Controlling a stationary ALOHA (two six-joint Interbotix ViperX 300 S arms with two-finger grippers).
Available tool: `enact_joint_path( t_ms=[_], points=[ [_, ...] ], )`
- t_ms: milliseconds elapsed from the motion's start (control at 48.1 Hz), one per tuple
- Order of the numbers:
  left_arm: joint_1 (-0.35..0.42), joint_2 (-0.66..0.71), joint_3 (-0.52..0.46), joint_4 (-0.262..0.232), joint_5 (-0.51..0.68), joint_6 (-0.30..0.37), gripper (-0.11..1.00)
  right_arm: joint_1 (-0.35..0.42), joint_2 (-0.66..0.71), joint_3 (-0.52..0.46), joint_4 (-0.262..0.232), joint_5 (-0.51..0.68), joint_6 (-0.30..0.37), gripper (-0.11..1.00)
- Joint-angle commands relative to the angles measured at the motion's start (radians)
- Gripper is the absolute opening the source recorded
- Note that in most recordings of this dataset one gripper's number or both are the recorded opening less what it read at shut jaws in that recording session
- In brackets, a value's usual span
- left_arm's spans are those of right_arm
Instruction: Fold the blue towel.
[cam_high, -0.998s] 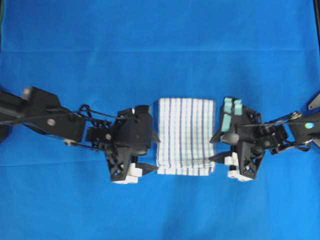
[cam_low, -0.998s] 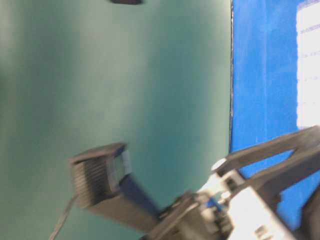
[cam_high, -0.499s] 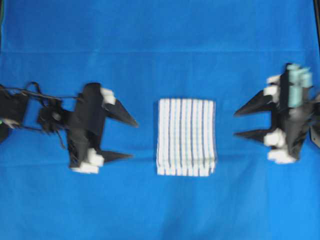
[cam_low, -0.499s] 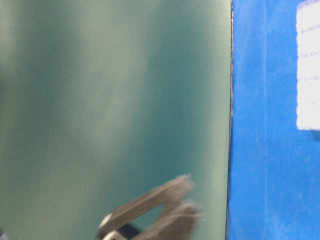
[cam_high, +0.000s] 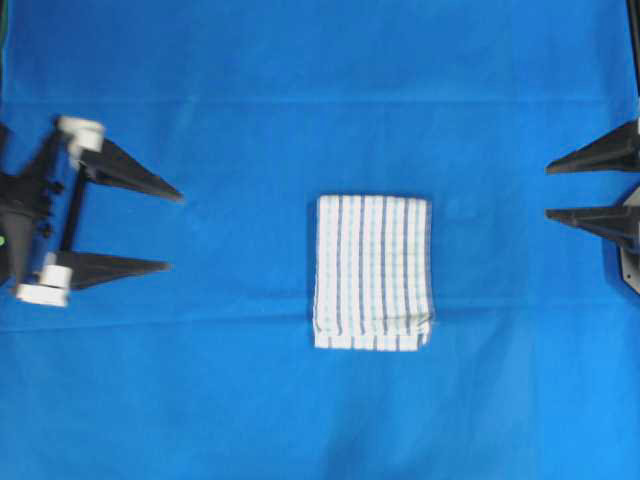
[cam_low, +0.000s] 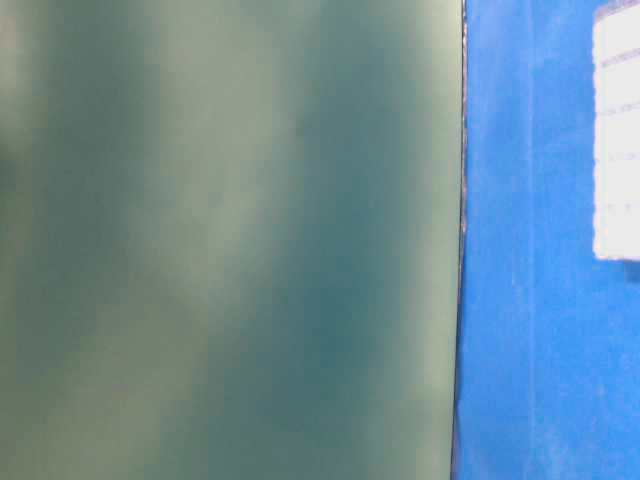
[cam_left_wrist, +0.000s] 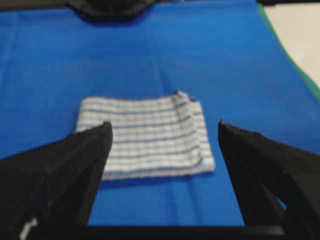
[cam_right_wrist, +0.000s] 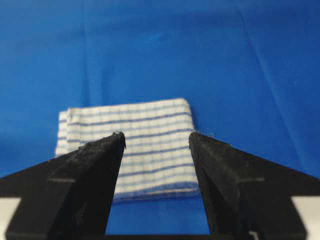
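The blue towel (cam_high: 372, 272), white with dark-blue stripes and a pale check, lies folded into a small rectangle in the middle of the table. It also shows in the left wrist view (cam_left_wrist: 145, 137), in the right wrist view (cam_right_wrist: 130, 145), and as a white patch at the right edge of the table-level view (cam_low: 618, 140). My left gripper (cam_high: 172, 229) stands open at the far left, well apart from the towel, nothing between its fingers. At the far right edge my right gripper (cam_high: 549, 191) is open too, its fingertips pointing at the towel from a distance.
A plain solid-blue sheet (cam_high: 320, 90) covers the whole table. In the table-level view a green wall (cam_low: 230, 240) fills the left and the sheet's edge runs down the right. A dark arm base (cam_left_wrist: 110, 7) sits at the far side in the left wrist view.
Both grippers have drawn back from the towel's sides to the left and right edges of the table. The towel lies still, folded. The arm has left the table-level view.
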Motion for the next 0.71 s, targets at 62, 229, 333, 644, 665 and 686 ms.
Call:
enact_joint_path(
  t_ms=[62, 229, 333, 644, 665, 686],
  points=[
    [0.034, -0.132, 0.091, 0.002, -0.023, 0.002, 0.81, 0.003, -0.077, 0.054, -0.018, -0.028, 0.002, 0.6],
    [0.069, -0.268, 0.213, 0.002, -0.049, 0.002, 0.8, -0.008, -0.138, 0.132, -0.018, -0.069, 0.009, 0.6],
    [0.097, -0.357, 0.282, 0.0, -0.046, 0.0, 0.8, -0.025, -0.146, 0.172, -0.018, -0.097, 0.009, 0.59],
    [0.158, -0.494, 0.39, 0.0, -0.034, -0.018, 0.79, -0.103, -0.138, 0.209, -0.012, -0.15, 0.012, 0.59],
    [0.158, -0.494, 0.39, 0.0, -0.034, -0.018, 0.79, -0.103, -0.138, 0.209, -0.012, -0.15, 0.014, 0.59],
    [0.158, -0.494, 0.39, 0.0, -0.034, -0.018, 0.79, -0.103, -0.138, 0.209, -0.012, -0.15, 0.012, 0.59]
  ],
)
